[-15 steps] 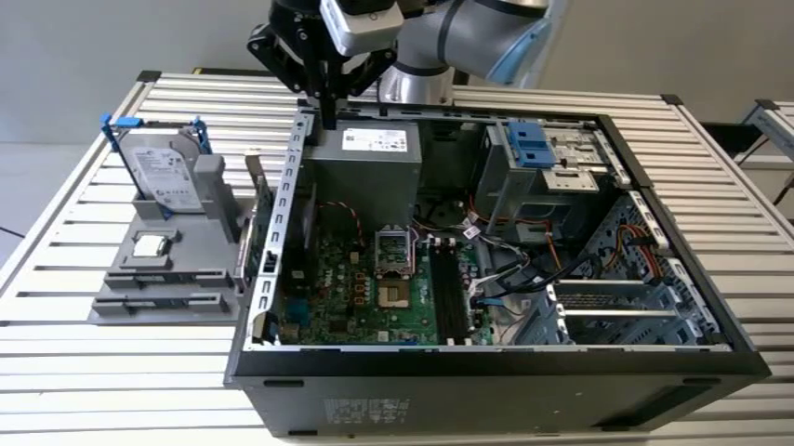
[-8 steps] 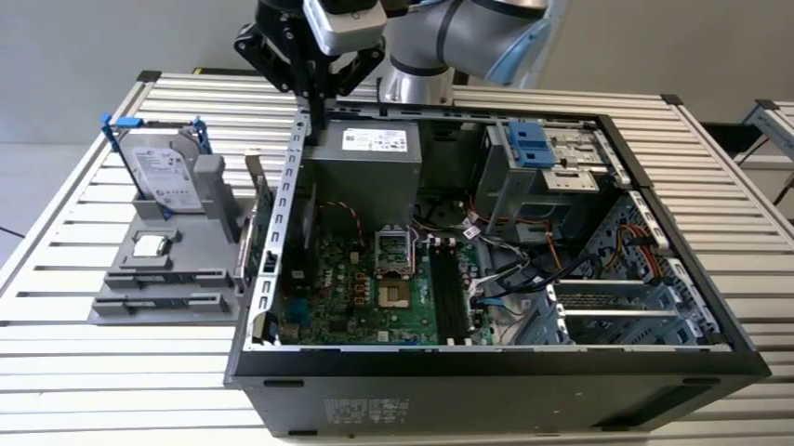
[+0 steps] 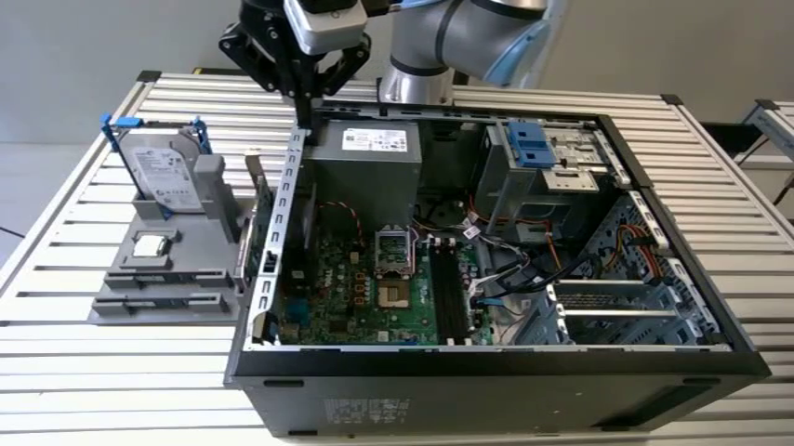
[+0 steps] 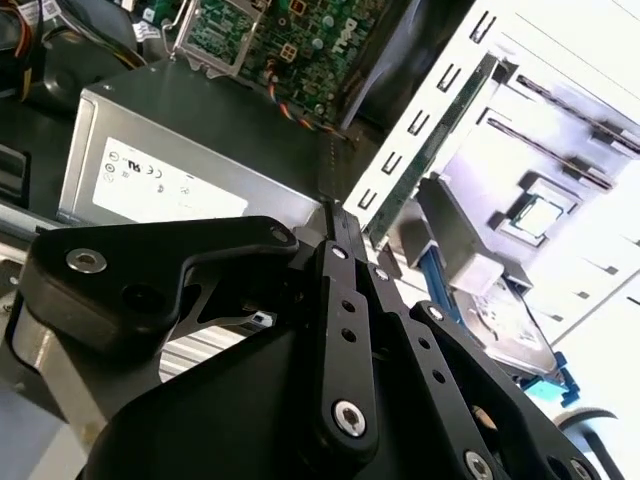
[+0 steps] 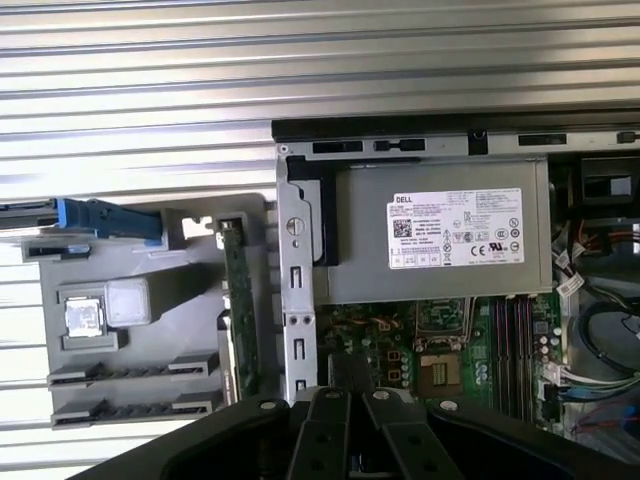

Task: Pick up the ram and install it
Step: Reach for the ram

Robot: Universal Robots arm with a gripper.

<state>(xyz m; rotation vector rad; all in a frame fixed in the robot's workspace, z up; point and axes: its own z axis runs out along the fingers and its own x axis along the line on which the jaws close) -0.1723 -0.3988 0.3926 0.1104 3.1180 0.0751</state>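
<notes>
Gripper (image 3: 303, 113) hangs over the open computer case (image 3: 496, 390), above the side wall next to the grey power supply (image 3: 366, 163). Its fingers are drawn together with nothing between them. The ram (image 3: 263, 234) stands on edge in the grey holder (image 3: 162, 305) just outside that case wall, apart from the gripper.

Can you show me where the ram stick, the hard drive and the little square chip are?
ram (image 5: 238, 310): first wrist view, middle of its green board.
hard drive (image 3: 167, 172): exterior view, middle of its silver face.
processor chip (image 3: 152, 245): exterior view, centre of its silver top.
</notes>
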